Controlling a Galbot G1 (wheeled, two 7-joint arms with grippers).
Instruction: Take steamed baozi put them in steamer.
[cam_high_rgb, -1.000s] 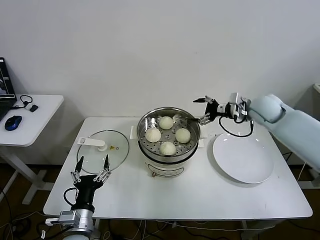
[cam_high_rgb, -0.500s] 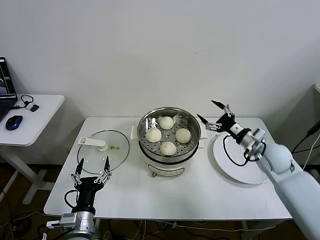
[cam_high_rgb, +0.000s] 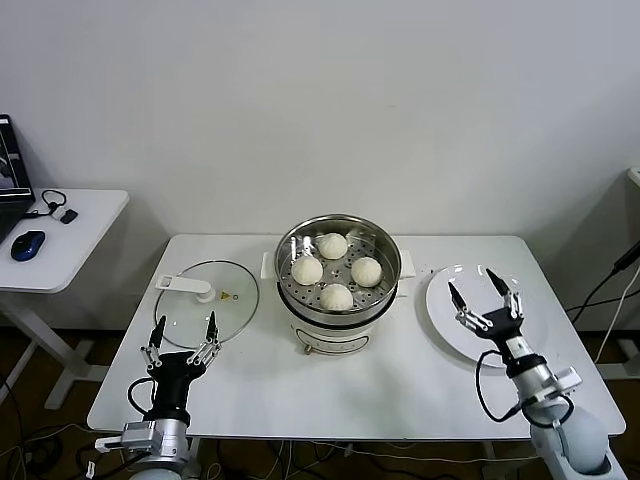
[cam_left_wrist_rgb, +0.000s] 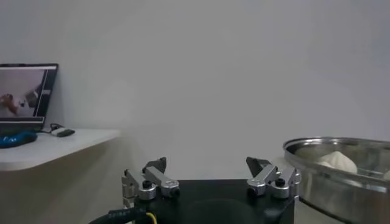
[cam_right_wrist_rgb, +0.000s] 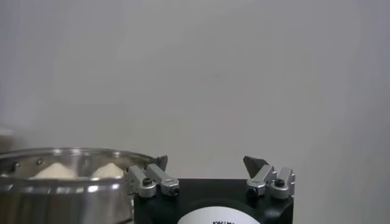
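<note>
Several cream-white steamed baozi (cam_high_rgb: 336, 296) sit on the perforated tray inside the shiny steel steamer (cam_high_rgb: 340, 322) at the table's middle. My right gripper (cam_high_rgb: 484, 298) stands open and empty, fingers up, over the near part of the white plate (cam_high_rgb: 455, 335), well right of the steamer. My left gripper (cam_high_rgb: 181, 334) is parked open and empty at the front left, by the glass lid. In the right wrist view the right gripper (cam_right_wrist_rgb: 205, 163) shows spread fingers with the steamer's rim (cam_right_wrist_rgb: 67, 153) and baozi tops beyond. The left wrist view shows the left gripper (cam_left_wrist_rgb: 208, 163) open and the steamer (cam_left_wrist_rgb: 341, 182).
A flat glass lid (cam_high_rgb: 208, 296) with a white handle lies left of the steamer. The plate holds nothing. A white side table (cam_high_rgb: 75, 225) with a blue mouse and laptop stands at far left. A white wall lies behind.
My right arm has drawn back from beside the steamer's rim, swinging down toward the table's front right; its gripper now stands upright over the plate. The left arm is still.
</note>
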